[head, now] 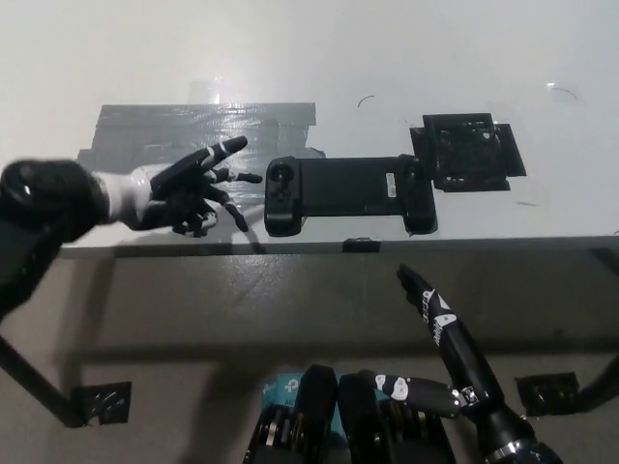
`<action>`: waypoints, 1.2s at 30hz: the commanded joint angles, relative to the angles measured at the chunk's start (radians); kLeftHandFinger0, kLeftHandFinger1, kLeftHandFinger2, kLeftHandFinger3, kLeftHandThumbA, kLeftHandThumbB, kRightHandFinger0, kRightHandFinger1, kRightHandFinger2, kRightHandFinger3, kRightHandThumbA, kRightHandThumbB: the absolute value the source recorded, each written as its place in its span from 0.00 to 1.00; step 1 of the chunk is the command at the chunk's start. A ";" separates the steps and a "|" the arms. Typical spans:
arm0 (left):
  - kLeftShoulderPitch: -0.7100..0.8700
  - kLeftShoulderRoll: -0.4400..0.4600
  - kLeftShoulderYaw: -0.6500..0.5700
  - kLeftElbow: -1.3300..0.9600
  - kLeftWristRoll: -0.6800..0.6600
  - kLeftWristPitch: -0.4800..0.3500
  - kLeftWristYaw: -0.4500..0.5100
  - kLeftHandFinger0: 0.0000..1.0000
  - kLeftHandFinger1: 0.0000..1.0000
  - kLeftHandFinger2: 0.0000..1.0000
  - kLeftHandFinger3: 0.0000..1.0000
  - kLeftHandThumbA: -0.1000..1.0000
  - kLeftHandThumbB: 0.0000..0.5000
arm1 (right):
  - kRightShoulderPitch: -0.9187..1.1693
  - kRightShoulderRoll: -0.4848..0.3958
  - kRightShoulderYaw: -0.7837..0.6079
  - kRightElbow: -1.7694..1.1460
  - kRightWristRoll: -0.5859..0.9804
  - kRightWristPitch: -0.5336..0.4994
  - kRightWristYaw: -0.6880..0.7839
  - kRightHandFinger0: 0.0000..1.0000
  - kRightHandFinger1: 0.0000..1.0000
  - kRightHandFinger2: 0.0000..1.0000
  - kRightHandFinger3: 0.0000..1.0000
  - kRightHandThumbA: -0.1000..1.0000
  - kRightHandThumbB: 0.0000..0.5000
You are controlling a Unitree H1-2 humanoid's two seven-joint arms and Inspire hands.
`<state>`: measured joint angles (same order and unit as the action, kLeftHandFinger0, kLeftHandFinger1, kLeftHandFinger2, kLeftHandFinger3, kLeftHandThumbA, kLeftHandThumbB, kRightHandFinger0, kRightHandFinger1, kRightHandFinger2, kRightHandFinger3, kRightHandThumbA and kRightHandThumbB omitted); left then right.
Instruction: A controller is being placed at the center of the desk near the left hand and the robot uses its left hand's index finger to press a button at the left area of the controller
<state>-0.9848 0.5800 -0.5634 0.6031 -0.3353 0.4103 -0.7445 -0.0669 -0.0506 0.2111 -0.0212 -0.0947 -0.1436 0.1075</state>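
Head view: steep look down onto a white bench [387, 58], its near edge crossing the frame at mid height.
Left hand: white forearm with dark fingers [184, 193], entering from 9 o'clock, held over the bench's near strip.
Left hand fingers: spread apart and holding nothing; one long finger [224, 148] points toward 2 o'clock, another [242, 177] points toward 3 o'clock at the controller's left end, its tip just short of it and apart.
Grey tape patch: wide rectangle of shiny grey tape [184, 130] stuck flat on the bench, at 10 o'clock from frame centre; the left hand overlaps its lower part.
Controller: long black unit [348, 191] lying flat and lengthwise across the bench centre, near the front edge, with a grip at each end.
Controller left area: round control [282, 176] on the left grip, nearest the left hand's fingertips; whether anything touches it cannot be told.
Small black tab: dark piece [360, 246] on the bench's front edge, at 6 o'clock from the controller.
Black square patch: dark taped square [468, 152] on the bench, just beside the controller's right end at 2 o'clock from it.
Right hand: black [426, 298], below the bench edge at 5 o'clock, resting off the bench, fingers straight and holding nothing.
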 commanded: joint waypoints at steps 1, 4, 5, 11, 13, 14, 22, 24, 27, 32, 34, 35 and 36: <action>-0.100 0.072 -0.028 -0.002 0.025 0.060 -0.131 0.02 0.19 0.55 1.00 1.00 0.76 | -0.026 -0.008 0.007 -0.040 -0.006 -0.035 0.022 1.00 1.00 1.00 1.00 1.00 0.52; -0.114 0.080 -0.043 -0.006 0.033 0.060 -0.140 0.00 0.16 0.49 1.00 1.00 0.75 | -0.028 -0.010 0.008 -0.042 -0.009 -0.030 0.024 1.00 1.00 1.00 1.00 1.00 0.53; -0.119 0.085 -0.056 -0.023 0.046 0.060 -0.129 0.00 0.12 0.43 1.00 1.00 0.77 | -0.031 -0.011 0.007 -0.041 -0.005 -0.031 0.026 1.00 1.00 1.00 1.00 1.00 0.53; -0.151 0.088 -0.093 -0.028 0.051 0.060 -0.134 0.00 0.03 0.33 1.00 1.00 0.79 | -0.031 -0.016 0.012 -0.045 -0.008 -0.022 0.032 1.00 1.00 1.00 1.00 0.99 0.50; -0.159 0.079 -0.096 -0.018 0.063 0.060 -0.139 0.00 0.03 0.33 1.00 1.00 0.79 | -0.028 -0.017 0.013 -0.050 -0.010 -0.018 0.033 1.00 1.00 1.00 1.00 0.98 0.49; -0.168 0.072 -0.099 -0.005 0.066 0.060 -0.148 0.00 0.01 0.31 1.00 1.00 0.79 | -0.028 -0.017 0.014 -0.050 -0.011 -0.019 0.034 1.00 1.00 1.00 1.00 0.98 0.49; -0.278 -0.001 -0.172 0.214 0.056 0.060 -0.446 0.00 0.06 0.43 1.00 1.00 0.83 | -0.022 -0.018 0.014 -0.060 -0.012 -0.009 0.036 1.00 1.00 1.00 1.00 0.99 0.52; -0.293 -0.013 -0.174 0.241 0.049 0.060 -0.476 0.00 0.00 0.29 1.00 1.00 0.90 | -0.025 -0.017 0.014 -0.063 -0.009 -0.007 0.038 1.00 1.00 1.00 1.00 0.99 0.51; -0.301 -0.036 -0.148 0.270 0.034 0.060 -0.481 0.00 0.00 0.14 1.00 1.00 0.91 | -0.030 -0.022 0.010 -0.066 -0.005 -0.007 0.039 1.00 1.00 1.00 1.00 0.98 0.50; -0.305 -0.064 -0.122 0.275 0.075 0.060 -0.435 0.00 0.00 0.00 1.00 1.00 0.95 | -0.033 -0.023 0.007 -0.070 -0.003 -0.008 0.039 1.00 1.00 1.00 1.00 0.98 0.51; -0.298 -0.063 -0.115 0.252 0.096 0.060 -0.426 0.00 0.00 0.00 1.00 1.00 0.95 | -0.036 -0.023 0.007 -0.069 0.001 -0.011 0.042 1.00 1.00 1.00 1.00 0.98 0.50; -0.301 -0.067 -0.112 0.266 0.095 0.060 -0.433 0.00 0.00 0.00 1.00 1.00 0.93 | -0.038 -0.024 0.008 -0.069 0.000 -0.012 0.043 1.00 1.00 1.00 1.00 0.98 0.49; -0.301 -0.069 -0.110 0.268 0.096 0.060 -0.433 0.00 0.00 0.00 1.00 1.00 0.93 | -0.039 -0.024 0.007 -0.069 0.000 -0.011 0.043 1.00 1.00 1.00 1.00 0.98 0.49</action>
<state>-1.2180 0.5017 -0.7005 0.8709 -0.2596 0.4531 -1.1330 -0.0833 -0.0723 0.2201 -0.0574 -0.0968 -0.1411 0.1381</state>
